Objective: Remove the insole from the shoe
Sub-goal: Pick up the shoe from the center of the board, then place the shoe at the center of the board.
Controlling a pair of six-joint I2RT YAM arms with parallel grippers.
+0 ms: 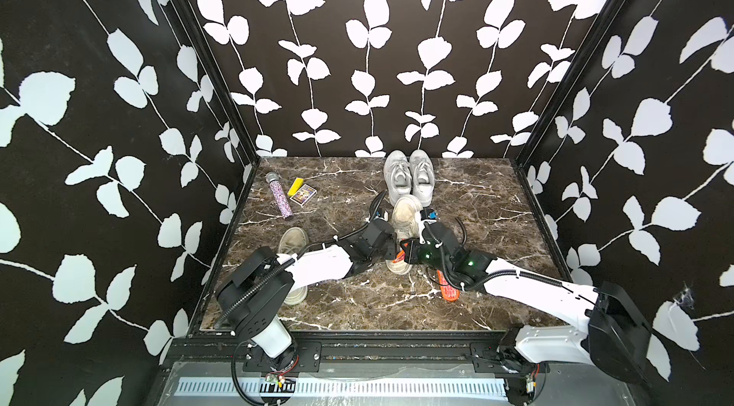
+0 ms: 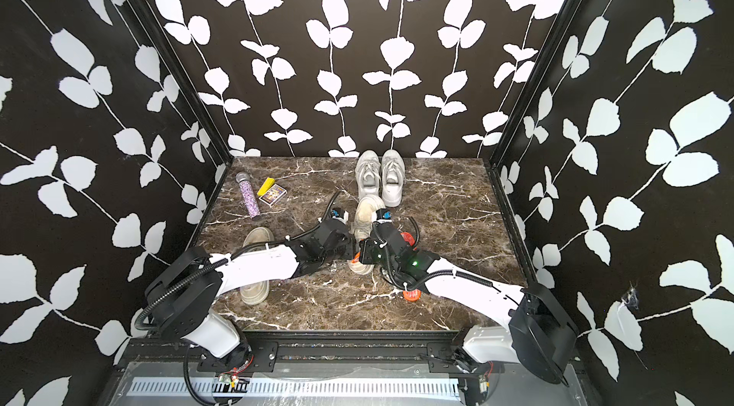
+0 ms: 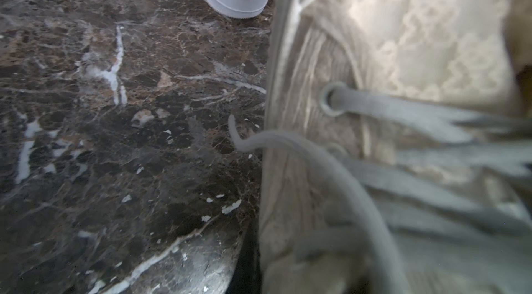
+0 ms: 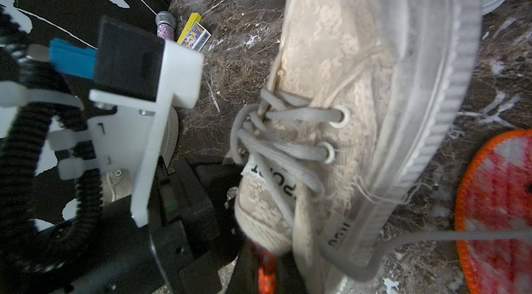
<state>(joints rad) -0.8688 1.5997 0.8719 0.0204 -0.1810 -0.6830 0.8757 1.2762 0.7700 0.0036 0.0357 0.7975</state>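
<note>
Currently right gripper (image 1: 406, 252) jaws pinched on orange insole (image 4: 266, 274) edge at beige shoe (image 1: 403, 217) heel opening. Opposite, left gripper (image 1: 391, 251) jaws together against shoe; any grip not discernible. Shoe mid-table (image 1: 476, 205), toe toward white sneakers (image 1: 397, 181). Another insole (image 1: 449, 291) lies flat beside right arm.

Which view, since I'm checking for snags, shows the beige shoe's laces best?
The right wrist view: the laces run sharp through two eyelets, one loose end trailing. The left wrist view shows them closer but blurred and cut off. In both top views the shoe is partly hidden, its laces too small to tell.
</note>
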